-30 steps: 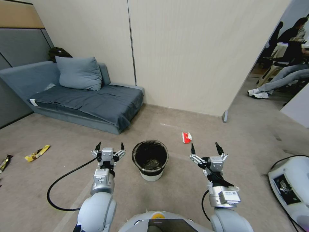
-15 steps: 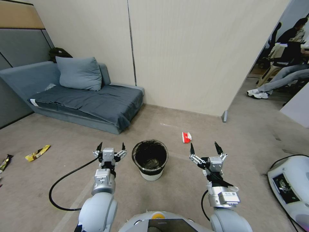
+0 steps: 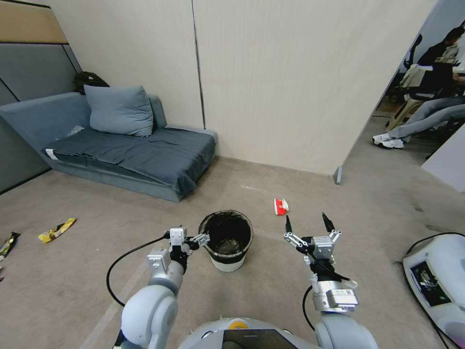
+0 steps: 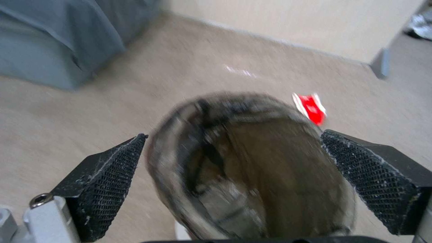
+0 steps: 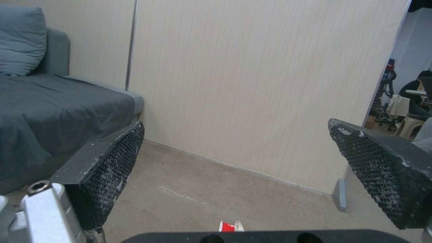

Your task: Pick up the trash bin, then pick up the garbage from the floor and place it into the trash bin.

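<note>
I have the left gripper point(image 3: 193, 238) spread wide at the trash bin's point(image 3: 226, 238) left rim, gripping nothing; the right gripper point(image 3: 308, 225) hangs open and empty right of the bin. A red-and-white wrapper point(image 3: 281, 206) lies on the floor beyond it.

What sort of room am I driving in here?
Probably an office lounge or break corner: a grey-blue fabric sofa bed with a cushion against a beige panelled partition wall, carpeted floor, and a small round white plastic trash bin with black liner.
</note>
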